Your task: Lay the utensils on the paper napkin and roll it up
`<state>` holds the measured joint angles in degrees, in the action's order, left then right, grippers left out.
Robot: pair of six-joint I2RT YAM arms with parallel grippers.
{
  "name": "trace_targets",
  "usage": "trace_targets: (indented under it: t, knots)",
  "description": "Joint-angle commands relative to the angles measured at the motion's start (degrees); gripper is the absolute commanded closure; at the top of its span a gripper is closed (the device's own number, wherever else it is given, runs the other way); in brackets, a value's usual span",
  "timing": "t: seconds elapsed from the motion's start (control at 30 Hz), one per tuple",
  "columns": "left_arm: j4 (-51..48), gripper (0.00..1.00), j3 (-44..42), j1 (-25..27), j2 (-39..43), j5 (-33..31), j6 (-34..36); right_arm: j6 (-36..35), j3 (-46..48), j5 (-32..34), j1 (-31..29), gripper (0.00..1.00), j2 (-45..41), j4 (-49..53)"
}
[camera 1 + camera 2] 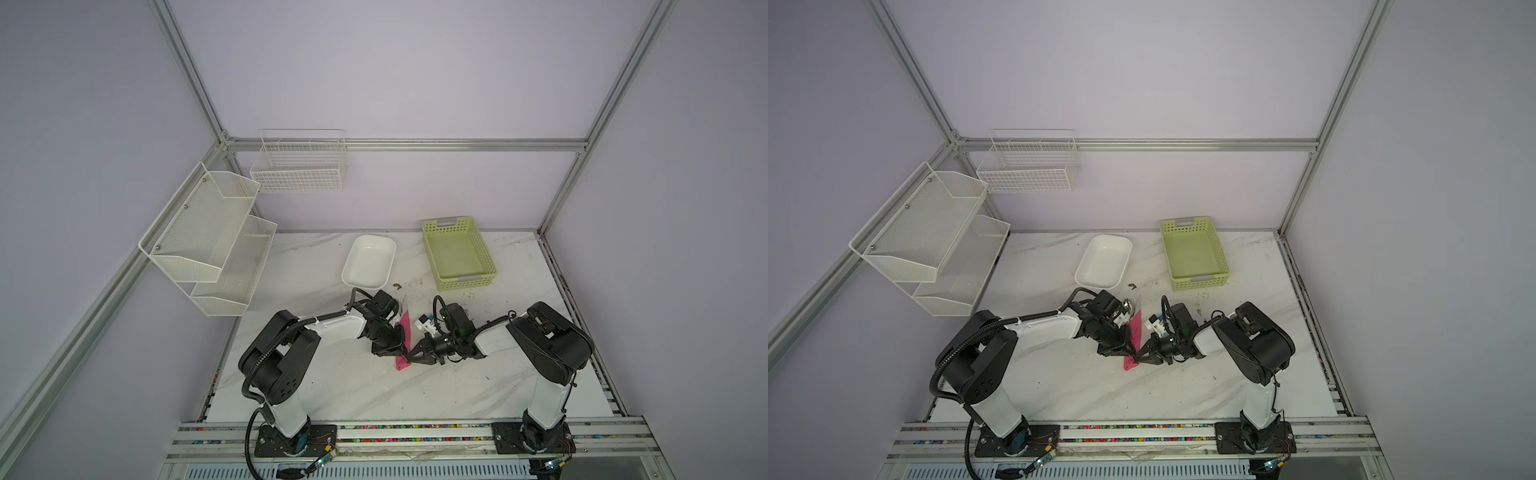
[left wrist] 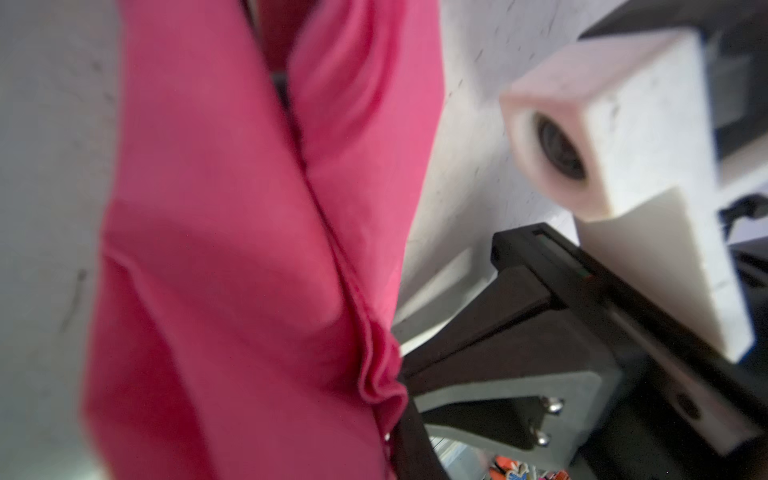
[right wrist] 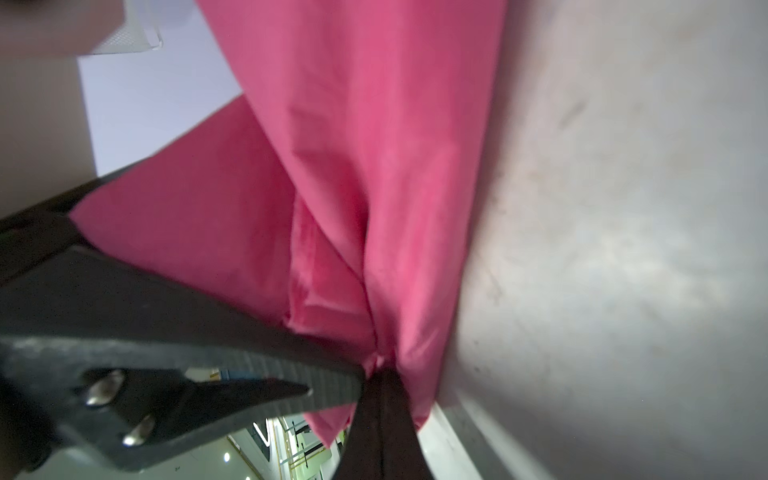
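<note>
Overhead, your paper napkin (image 1: 405, 329) is held up bunched between the arms; the left end effector (image 1: 394, 352), open or closed, you cannot tell. Left wrist: loose folds. Right wrist: the right end effector (image 3: 376, 370) clamps its edge; tugging may tear it.

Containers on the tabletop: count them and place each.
2. The white dish sits toward the back near the middle; the green basket stands to its right, apart. None seems hidden.

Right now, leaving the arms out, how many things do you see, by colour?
White: 3 (oval plastic dish, two-tier mesh wall shelf, wire wall basket)
Green: 1 (perforated plastic basket)
Pink: 1 (rolled paper napkin)
Silver: 1 (shiny metal utensil head)
Total: 6
</note>
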<state>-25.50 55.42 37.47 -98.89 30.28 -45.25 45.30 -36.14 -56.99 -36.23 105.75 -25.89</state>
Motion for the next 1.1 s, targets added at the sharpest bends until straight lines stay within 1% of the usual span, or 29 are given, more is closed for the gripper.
trace_targets:
  t: [0.0, 0.1, 0.2, 0.33, 0.47, 0.7, 0.87, 1.0, 1.07]
  knots:
    - [3.8, 0.75, 2.6, 1.2, -1.3, 4.1, 0.8, -0.7, 0.8, 5.8, -0.5, 1.0, 2.4, 6.3]
    - [5.0, 0.65, 2.0, 1.2, -0.7, 4.3, 0.7, -1.0, 0.7, 6.6, -0.5, 1.0, 0.6, 8.4]
    - [5.7, 0.6, 1.6, 1.3, -0.9, 4.5, 0.6, -1.9, 0.3, 8.5, -0.5, 1.0, -1.8, 12.2]
    - [6.1, 0.56, 0.8, 1.2, -1.9, 4.6, 0.3, -2.0, 0.6, 10.4, -0.5, 1.0, -4.8, 15.1]
    - [6.2, 0.54, 0.0, 1.2, -2.8, 4.5, 0.5, -1.7, 0.8, 12.5, -0.5, 1.0, -8.3, 17.8]
    - [6.3, 0.51, -0.3, 1.2, -4.3, 5.0, 0.9, 0.7, 1.3, 13.4, -0.5, 1.0, -13.4, 18.4]
    - [6.0, 0.51, -0.5, 1.2, -4.9, 5.0, 0.8, 2.6, 3.5, 15.4, -0.5, 0.93, -17.5, 18.5]
    - [6.1, 0.51, -0.7, 1.2, -5.0, 4.9, 0.9, 3.1, 3.5, 17.1, -0.5, 0.88, -18.9, 19.7]
    - [6.1, 0.51, -0.7, 1.2, -4.9, 4.9, 0.9, 3.7, 3.2, 19.0, -0.1, 0.87, -19.9, 20.9]
